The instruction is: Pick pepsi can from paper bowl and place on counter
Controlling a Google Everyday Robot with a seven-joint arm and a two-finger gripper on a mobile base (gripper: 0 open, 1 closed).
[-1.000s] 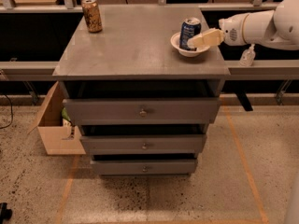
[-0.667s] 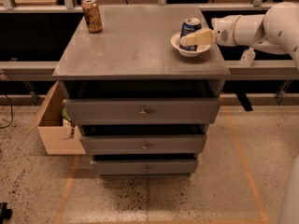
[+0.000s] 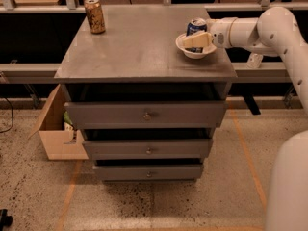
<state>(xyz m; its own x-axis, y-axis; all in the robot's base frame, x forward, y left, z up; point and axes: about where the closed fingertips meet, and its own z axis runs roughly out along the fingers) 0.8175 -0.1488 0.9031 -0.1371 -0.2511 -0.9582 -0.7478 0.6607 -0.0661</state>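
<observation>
The dark blue pepsi can (image 3: 196, 25) stands upright in the white paper bowl (image 3: 207, 52) at the right edge of the grey counter (image 3: 139, 44). My gripper (image 3: 193, 38) reaches in from the right at the can's level, over the bowl. It covers the can's lower half. The can's silver top and upper blue part show above it. The white arm runs off to the right.
A brown-gold mottled can (image 3: 95, 16) stands at the counter's far left corner. Three drawers (image 3: 147, 114) with round knobs are below the top. An open cardboard box (image 3: 55, 134) sits on the floor to the left. A rail runs behind the counter.
My gripper has moved left from beside the bowl to the can and now overlaps its lower half. The can and bowl have not moved.
</observation>
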